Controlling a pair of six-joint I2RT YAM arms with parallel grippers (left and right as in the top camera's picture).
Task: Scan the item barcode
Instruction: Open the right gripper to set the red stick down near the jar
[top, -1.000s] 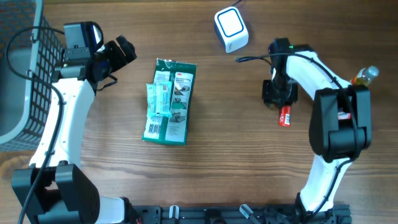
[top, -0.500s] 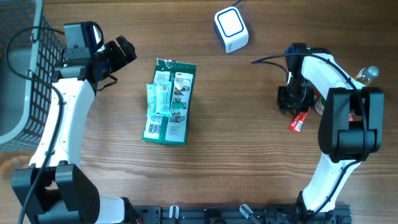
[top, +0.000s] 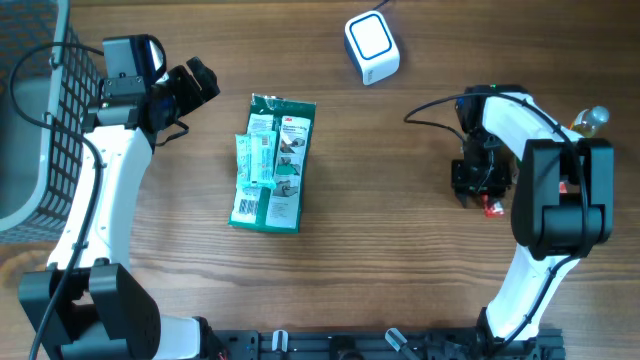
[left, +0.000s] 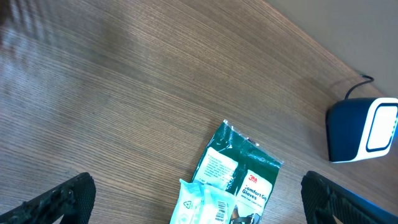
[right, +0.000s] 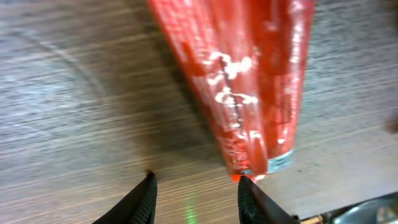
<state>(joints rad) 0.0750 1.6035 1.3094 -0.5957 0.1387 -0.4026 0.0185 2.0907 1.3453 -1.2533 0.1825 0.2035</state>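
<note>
Red glossy packet (right: 249, 81) lies on the wooden desk (top: 380, 250) right of the white cube scanner (top: 372, 45), under the right hand (right: 196, 196); whether it grips, I cannot tell. Left hand (top: 195, 85), left of the scanner, hangs released.

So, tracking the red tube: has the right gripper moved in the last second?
Yes: the right gripper has shifted right and down-frame, farther from the scanner.

Mock shop checkout: barcode scanner (top: 372, 47) and wire basket (top: 65, 120).
</note>
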